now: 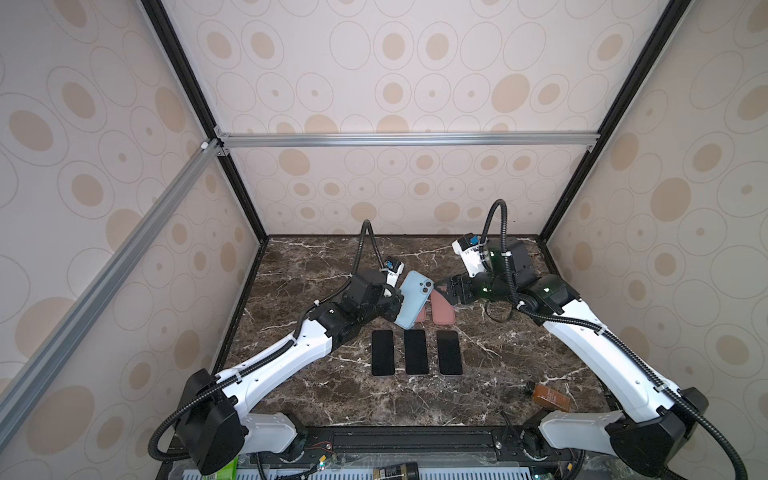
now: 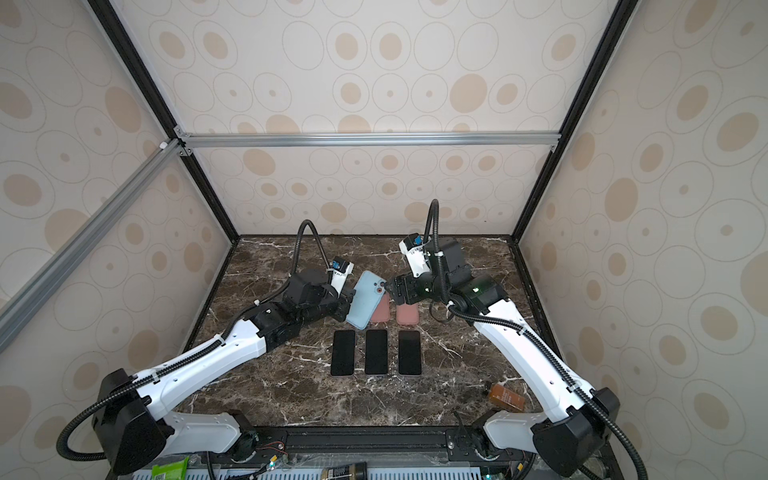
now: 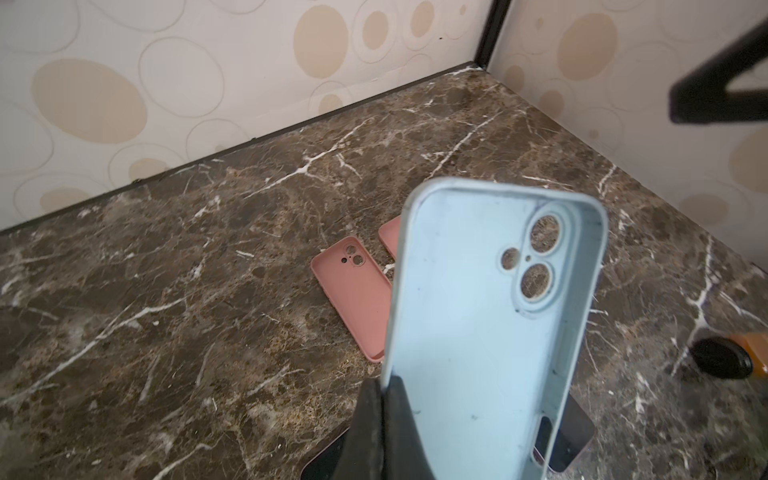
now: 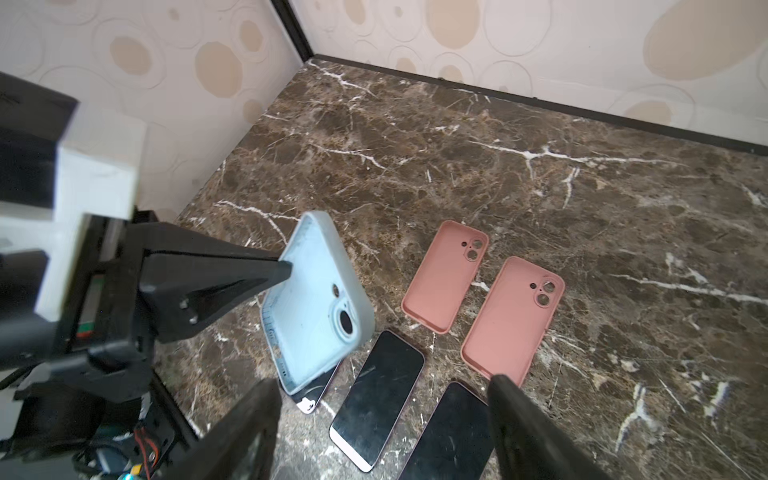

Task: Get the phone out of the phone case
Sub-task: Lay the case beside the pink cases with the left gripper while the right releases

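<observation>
The empty light-blue silicone phone case point(image 1: 413, 299) is held tilted above three black phones point(image 1: 416, 352) laid on the brown marble table point(image 1: 332, 399), pinched edgewise by the closed left gripper point(image 3: 384, 399), with the right gripper point(image 1: 444, 291) spread open nearby.

**Blue phone case held up between the two arms**

The left gripper point(image 1: 397, 300) gripped the blue phone case point(image 1: 413, 299) by its left long edge, jaws closed on it. The case hung tilted above the marble tabletop point(image 1: 332, 395), camera cutout at its far end and its open inner side toward the camera. The right gripper point(image 1: 442, 292) sat just beside the case's far right corner; whether they touched could not be told. Two pink cases lay flat beyond the row of phones, one point(image 1: 420, 314) mostly hidden by the blue case, the other point(image 1: 443, 311) under the right gripper. Three dark phones point(image 1: 416, 352) lay screen-up side by side nearer the front, apart from each other. An amber bottle point(image 1: 550, 397) lay near the right arm's base.
</observation>
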Controlling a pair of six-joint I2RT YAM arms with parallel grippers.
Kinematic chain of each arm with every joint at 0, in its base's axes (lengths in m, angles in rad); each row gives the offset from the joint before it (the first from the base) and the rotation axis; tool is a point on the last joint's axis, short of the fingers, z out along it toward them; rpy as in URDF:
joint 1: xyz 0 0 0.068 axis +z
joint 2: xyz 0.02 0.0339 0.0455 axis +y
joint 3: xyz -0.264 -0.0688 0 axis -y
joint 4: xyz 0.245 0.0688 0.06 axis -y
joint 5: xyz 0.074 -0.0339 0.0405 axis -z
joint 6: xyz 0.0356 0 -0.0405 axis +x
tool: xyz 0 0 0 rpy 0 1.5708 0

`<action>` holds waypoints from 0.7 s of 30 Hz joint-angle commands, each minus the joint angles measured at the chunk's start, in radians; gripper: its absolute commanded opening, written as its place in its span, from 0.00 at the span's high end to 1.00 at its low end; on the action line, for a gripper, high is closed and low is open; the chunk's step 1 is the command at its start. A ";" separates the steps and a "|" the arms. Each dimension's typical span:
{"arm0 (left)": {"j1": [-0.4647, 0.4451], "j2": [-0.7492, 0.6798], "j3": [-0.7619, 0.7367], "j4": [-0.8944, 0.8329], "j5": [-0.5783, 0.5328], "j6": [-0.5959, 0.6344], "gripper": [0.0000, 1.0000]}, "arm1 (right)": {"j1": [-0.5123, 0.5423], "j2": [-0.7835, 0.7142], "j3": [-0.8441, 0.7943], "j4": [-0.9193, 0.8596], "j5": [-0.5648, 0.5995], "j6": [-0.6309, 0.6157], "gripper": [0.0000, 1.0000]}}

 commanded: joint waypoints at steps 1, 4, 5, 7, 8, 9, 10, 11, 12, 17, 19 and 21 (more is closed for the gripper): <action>0.051 0.037 0.061 -0.041 -0.042 -0.142 1.00 | -0.002 -0.006 -0.067 0.152 0.083 0.121 0.19; 0.108 0.045 0.026 0.018 0.022 -0.202 1.00 | 0.003 0.031 -0.093 0.198 0.104 0.173 0.19; 0.125 0.049 0.015 0.033 0.044 -0.219 1.00 | 0.006 0.045 -0.096 0.211 0.109 0.184 0.19; 0.166 0.071 0.009 0.036 0.075 -0.253 1.00 | 0.015 0.078 -0.099 0.239 0.125 0.207 0.19; 0.180 0.083 0.009 0.035 0.081 -0.262 1.00 | 0.018 0.096 -0.101 0.252 0.132 0.214 0.19; 0.195 0.097 0.008 0.036 0.092 -0.270 1.00 | 0.021 0.116 -0.098 0.265 0.134 0.222 0.19; 0.206 0.112 0.008 0.036 0.101 -0.278 1.00 | 0.024 0.138 -0.092 0.274 0.136 0.229 0.19; 0.216 0.126 0.009 0.036 0.108 -0.284 1.00 | 0.030 0.158 -0.085 0.278 0.140 0.235 0.19; 0.227 0.143 0.012 0.032 0.117 -0.289 1.00 | 0.036 0.183 -0.076 0.283 0.143 0.240 0.20; 0.261 0.219 0.028 0.032 0.161 -0.319 1.00 | 0.070 0.303 -0.016 0.289 0.153 0.258 0.20; 0.269 0.249 0.040 0.028 0.175 -0.327 1.00 | 0.074 0.352 0.009 0.289 0.144 0.272 0.19; 0.275 0.290 0.070 -0.004 0.167 -0.327 1.00 | 0.077 0.401 0.039 0.285 0.132 0.278 0.19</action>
